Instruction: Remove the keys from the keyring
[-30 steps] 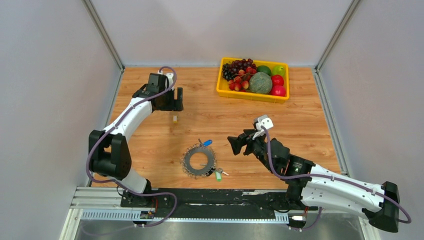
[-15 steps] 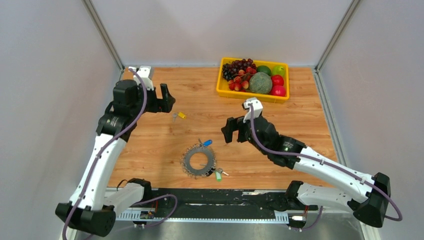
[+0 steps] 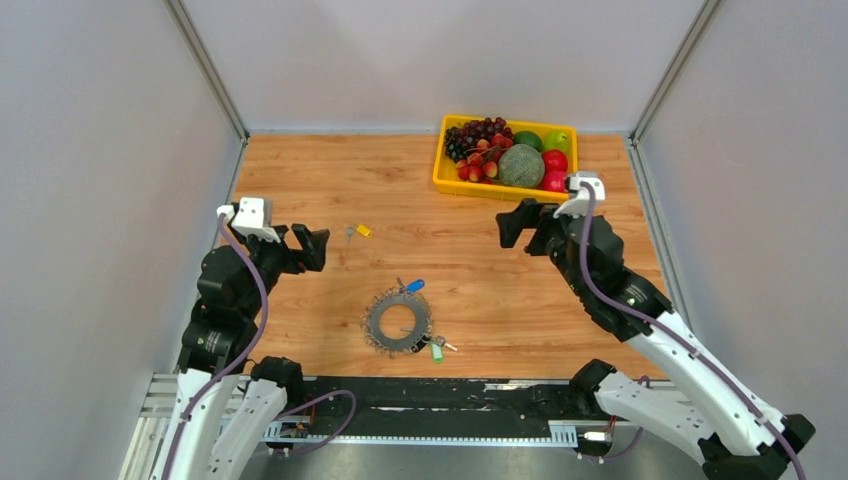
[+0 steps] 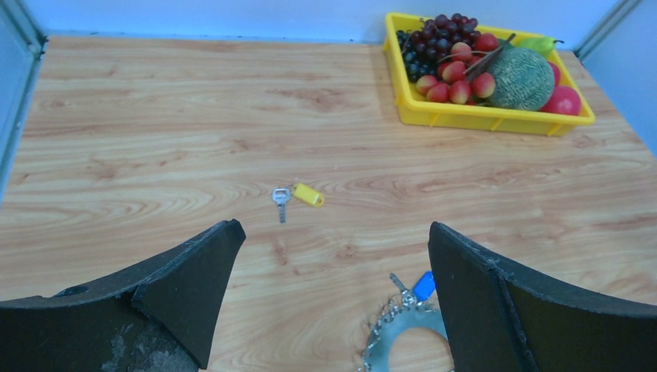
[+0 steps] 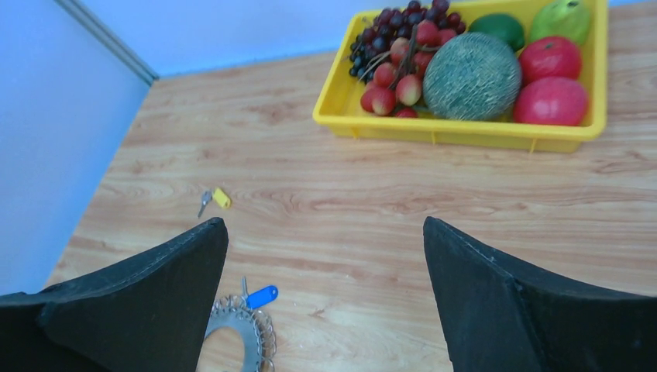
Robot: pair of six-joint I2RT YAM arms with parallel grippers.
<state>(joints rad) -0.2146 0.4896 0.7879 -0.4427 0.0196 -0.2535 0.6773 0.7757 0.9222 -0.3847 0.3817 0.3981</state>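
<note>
The grey keyring (image 3: 378, 326) lies flat near the table's front middle. A blue-tagged key (image 3: 412, 286) hangs at its far rim and a green-tagged key (image 3: 436, 351) at its near right rim. A yellow-tagged key (image 3: 361, 231) lies loose on the wood behind and left of the ring. My left gripper (image 3: 312, 250) hovers open and empty, left of the ring. My right gripper (image 3: 514, 223) hovers open and empty, to the back right. The left wrist view shows the yellow-tagged key (image 4: 307, 194), the blue-tagged key (image 4: 423, 284) and the keyring (image 4: 387, 345). The right wrist view shows the keyring (image 5: 249, 332) and the blue-tagged key (image 5: 261, 296).
A yellow tray (image 3: 440, 178) of fruit, with grapes, a melon and apples, stands at the back right, close to my right gripper. Grey walls close in the table on the left, back and right. The tray (image 5: 457, 136) fills the top of the right wrist view.
Both grippers opened wider. The left arm drew back from the far left toward the front left, leaving the yellow-tagged key on the wood. The right arm moved from beside the ring toward the tray.
</note>
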